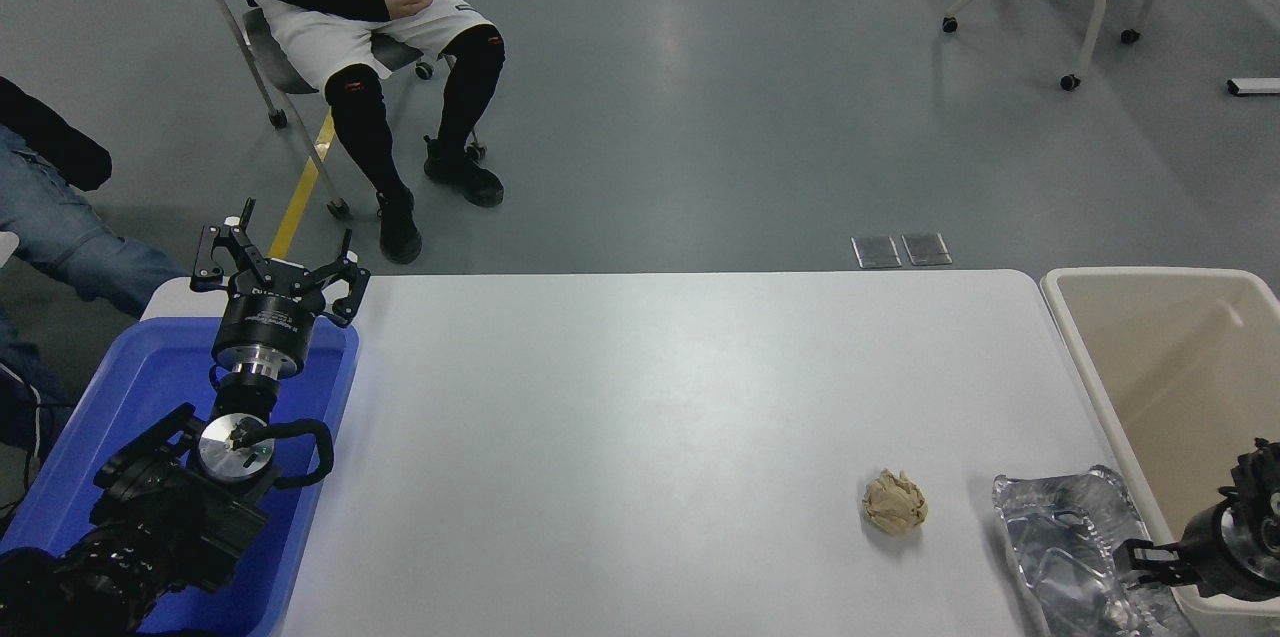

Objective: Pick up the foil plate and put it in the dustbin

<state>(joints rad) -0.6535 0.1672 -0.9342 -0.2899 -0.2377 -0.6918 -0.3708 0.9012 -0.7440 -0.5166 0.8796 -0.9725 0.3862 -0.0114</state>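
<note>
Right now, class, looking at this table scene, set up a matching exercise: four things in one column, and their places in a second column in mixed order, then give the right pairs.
Things:
1. crinkled silver foil plate
2. small crumpled tan paper ball
3. large beige plastic dustbin
4. blue plastic tub

Places:
A. at the table's left end, under the parked left arm
B. beyond the table's right edge
C. on the table's near right corner, beside the dustbin
D. on the white table, just left of the foil plate

Pairs: 1-C, 2-D, 3-B, 4-A
</note>
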